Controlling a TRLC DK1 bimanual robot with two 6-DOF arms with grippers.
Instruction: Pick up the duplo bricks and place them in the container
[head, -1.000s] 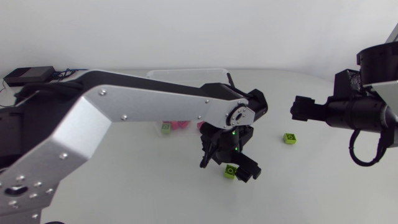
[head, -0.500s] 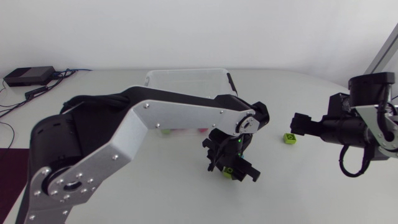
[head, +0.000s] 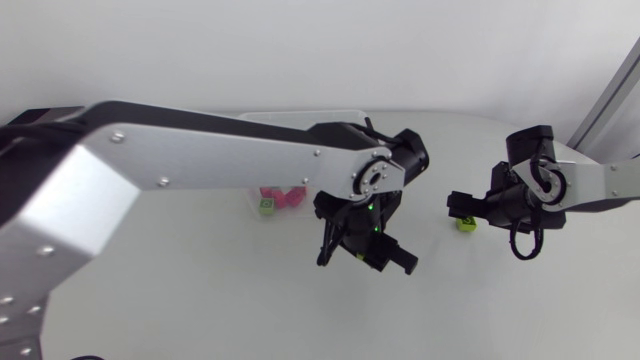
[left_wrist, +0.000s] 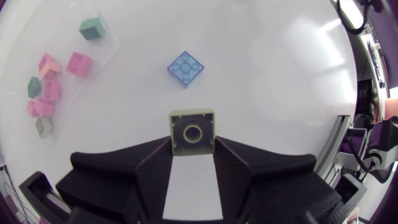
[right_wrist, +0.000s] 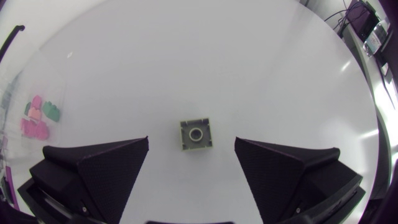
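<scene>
- Table (head: 200, 300): white surface, on which all the items below are found.
- Left arm (head: 200, 160): silver-grey links with black joints. It is extended from the left edge past the middle of the table, across the front of the container.
- Right arm (head: 600, 185): it is entered from the right edge, with its black wrist directed toward the middle.
- Container (head: 320, 116): clear plastic, set at the far side of the table and partly covered by the left arm. A cluster of pink bricks (head: 283, 197) and at least one green piece are seen inside it.
- Left gripper (left_wrist: 193, 144): matte black, positioned in front of the container near the table's middle. Its fingers are pinched onto the held brick (left_wrist: 192, 130) from two sides, at the fingertips.
- Right gripper (right_wrist: 191, 144): its fingers are spread wide and nothing is gripped. It is located just above the loose green brick (head: 465, 224).
- Held brick: a square piece, pale in the left wrist view, with its hollow side and central ring turned toward the camera.
- Loose green brick: it is laid on the table well to the right of the container, hollow side up. In the right wrist view it is centred between the open fingers and touched by neither.
- Blue brick (left_wrist: 186, 67): studs up, on the table ahead of the left gripper, apart from the container. It is recorded only in the left wrist view.
</scene>
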